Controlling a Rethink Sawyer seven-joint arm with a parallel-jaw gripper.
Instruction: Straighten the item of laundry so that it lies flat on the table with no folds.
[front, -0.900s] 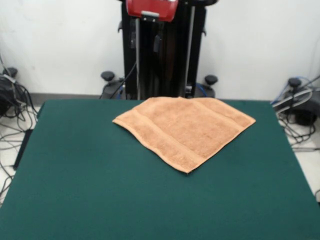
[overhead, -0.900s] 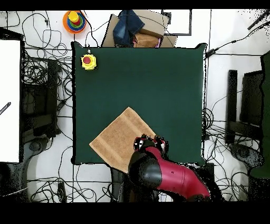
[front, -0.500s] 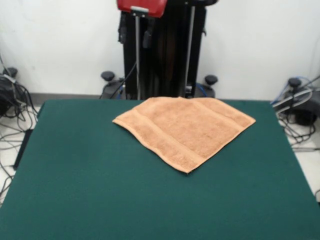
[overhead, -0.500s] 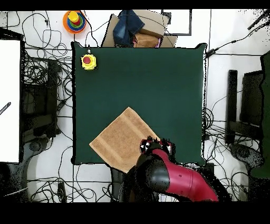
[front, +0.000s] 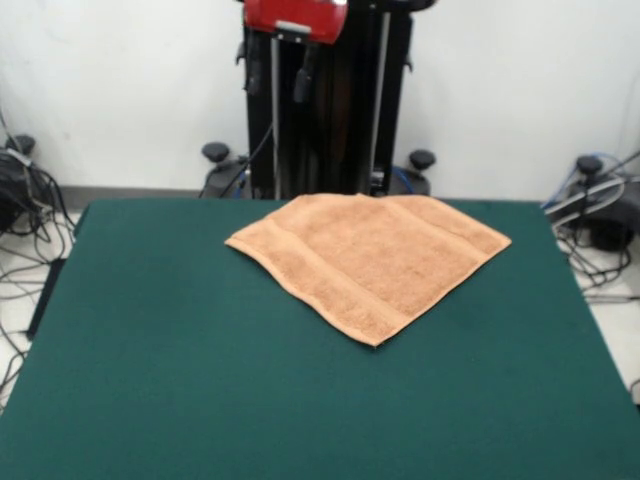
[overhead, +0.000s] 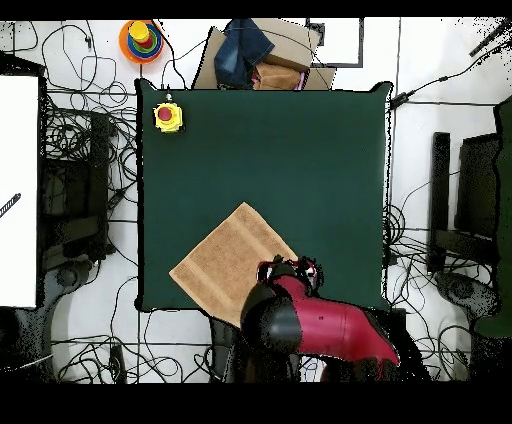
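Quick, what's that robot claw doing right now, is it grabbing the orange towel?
Gripper: open; it is raised off the towel, holding nothing visible.

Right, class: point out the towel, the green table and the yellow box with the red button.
towel (front: 375, 255), front view, middle of the cloth.
table (front: 200, 390), front view, bare green top in front of the towel.
yellow box with the red button (overhead: 166, 116), overhead view, on the red button.

The dark green table (front: 150, 380) carries a flat peach-orange towel (front: 370, 258) and a yellow button box (overhead: 167, 117).
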